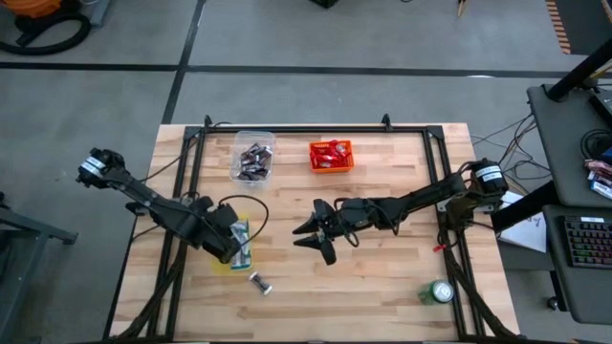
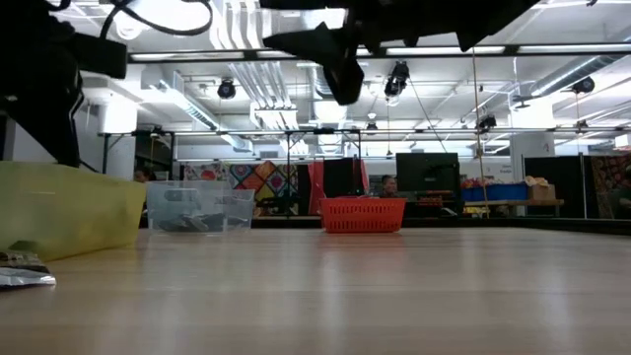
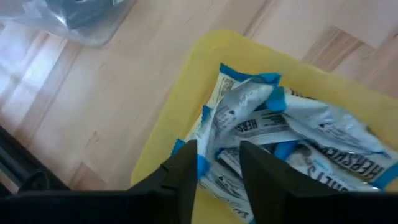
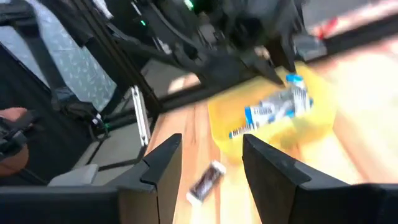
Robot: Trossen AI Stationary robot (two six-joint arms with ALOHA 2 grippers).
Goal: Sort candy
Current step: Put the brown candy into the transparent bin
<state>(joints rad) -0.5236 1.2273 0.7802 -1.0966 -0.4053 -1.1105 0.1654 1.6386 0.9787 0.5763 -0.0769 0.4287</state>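
My left gripper (image 1: 235, 245) hangs open over the yellow bin (image 1: 222, 260), just above the blue-and-white candies (image 3: 292, 124) piled in it. Whether its fingers (image 3: 179, 177) touch the wrappers, I cannot tell. My right gripper (image 1: 304, 237) is open near the table's middle, raised off the wood, as the low view shows (image 2: 340, 59). One dark-and-silver candy (image 1: 260, 283) lies flat on the table near the yellow bin. In the right wrist view this candy (image 4: 208, 180) shows between my right gripper's spread fingers (image 4: 160, 171), farther off. It also lies at the low view's left edge (image 2: 20, 272).
A clear bin (image 1: 252, 159) with dark candies and an orange-red bin (image 1: 331, 155) with red candies stand at the far side. A green can (image 1: 440, 291) stands near the near right corner. A black frame (image 1: 316, 129) runs round the table. Bare wood lies between the arms and the near edge.
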